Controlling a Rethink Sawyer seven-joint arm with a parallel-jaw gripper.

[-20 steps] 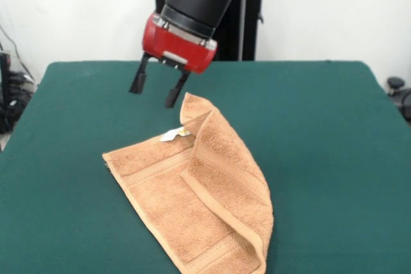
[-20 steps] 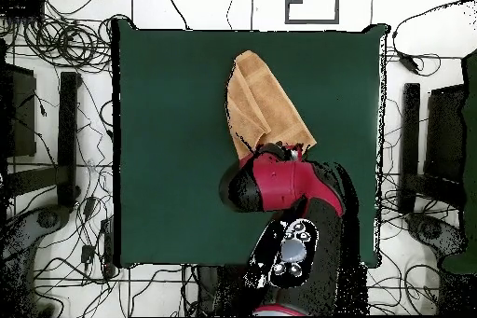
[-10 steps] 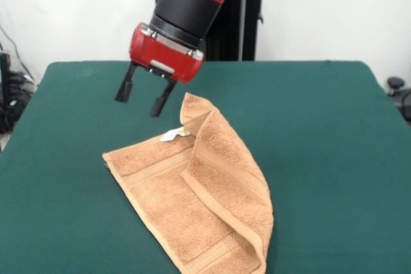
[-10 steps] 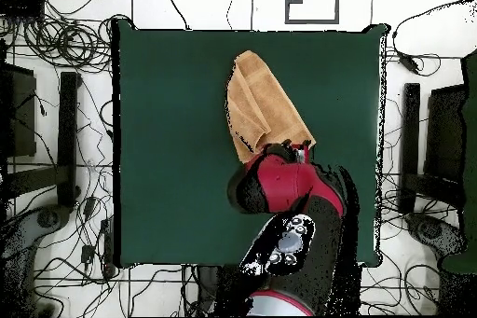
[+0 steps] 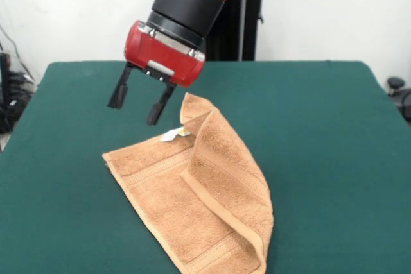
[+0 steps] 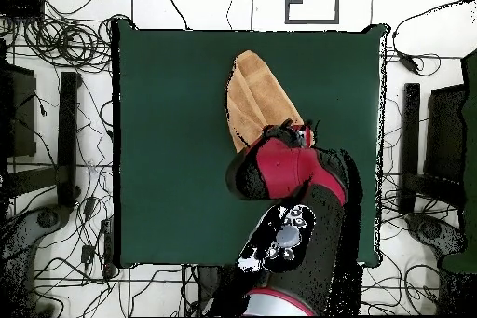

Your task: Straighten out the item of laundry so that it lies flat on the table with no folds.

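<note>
One folded orange-tan terry towel [image 5: 199,203] lies on the green bench [image 5: 334,133], just near-right of the end effector [image 5: 135,104], which hovers open and empty.

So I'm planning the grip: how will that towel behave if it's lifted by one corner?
The towel will likely hang limp: it already lies doubled over itself. Its looped pile looks grippy, so slipping seems unlikely. It should probably drag on the felt-like table rather than slide.
</note>
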